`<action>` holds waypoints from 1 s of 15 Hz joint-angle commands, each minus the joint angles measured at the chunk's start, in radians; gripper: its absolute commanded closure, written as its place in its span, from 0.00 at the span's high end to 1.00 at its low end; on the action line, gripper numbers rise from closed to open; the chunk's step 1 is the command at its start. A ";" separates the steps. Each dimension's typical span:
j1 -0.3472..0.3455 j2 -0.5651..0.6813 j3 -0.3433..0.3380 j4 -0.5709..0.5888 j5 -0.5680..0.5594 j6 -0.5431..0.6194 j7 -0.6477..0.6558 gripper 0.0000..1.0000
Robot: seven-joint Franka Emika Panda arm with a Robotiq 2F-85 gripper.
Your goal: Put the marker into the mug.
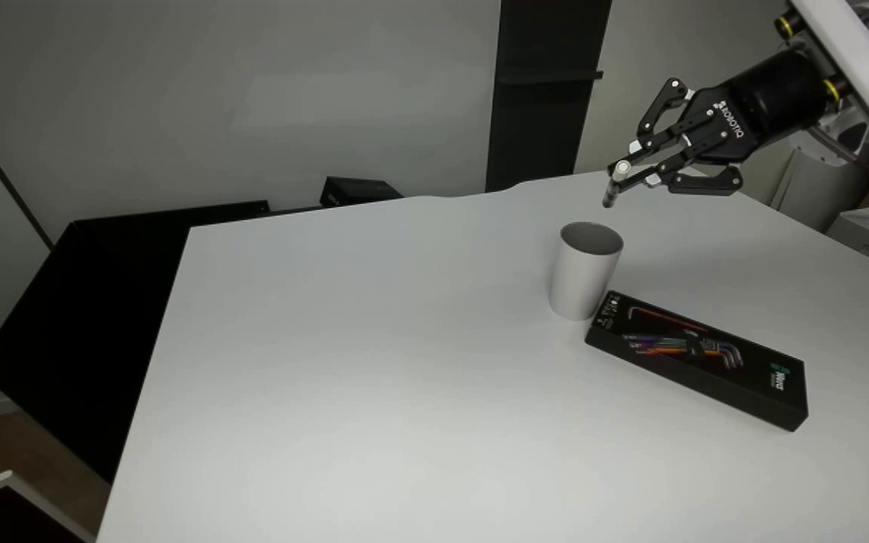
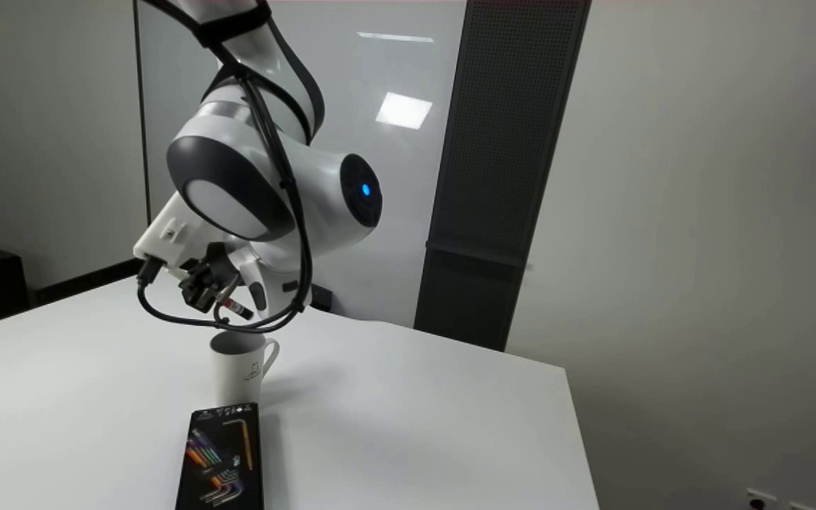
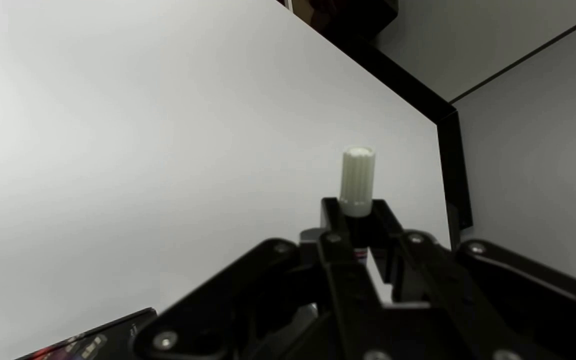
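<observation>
Widest of all, the white table (image 1: 366,362) runs under everything, its far-left corner plain to see in an exterior view. Then the arm (image 2: 319,198), big and pale, hanging over the table, well apart from that corner. Next size down, a black hex-key box (image 1: 695,360), lying flat, one end slanting out toward the right edge. Here's the end effector (image 3: 359,220), drawn in narrow and pinching the marker (image 1: 615,185), aimed across toward the left edge. Below it the mug (image 1: 584,283), upright and mouth up, well in from the far, left and right edges, just beside the box's end; touching or not, I can't tell. And smallest, the marker itself: off the table, tilted, pale end uppermost, dark end lowest, higher than the mug's mouth in both exterior views and not inside it.

So the grasp looks done, and this reads as the lining-up step before the drop. What does the next move call for? Tip the marker nearer upright, I'd say, centre that dark end over the opening, lower it past the rim, and only then let go.
</observation>
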 commanded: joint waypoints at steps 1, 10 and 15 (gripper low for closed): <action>-0.012 0.054 -0.003 0.064 0.037 -0.039 0.008 0.07; -0.012 0.140 -0.007 0.111 0.067 -0.027 0.061 0.07; -0.006 0.160 -0.006 0.111 0.063 -0.018 0.087 0.07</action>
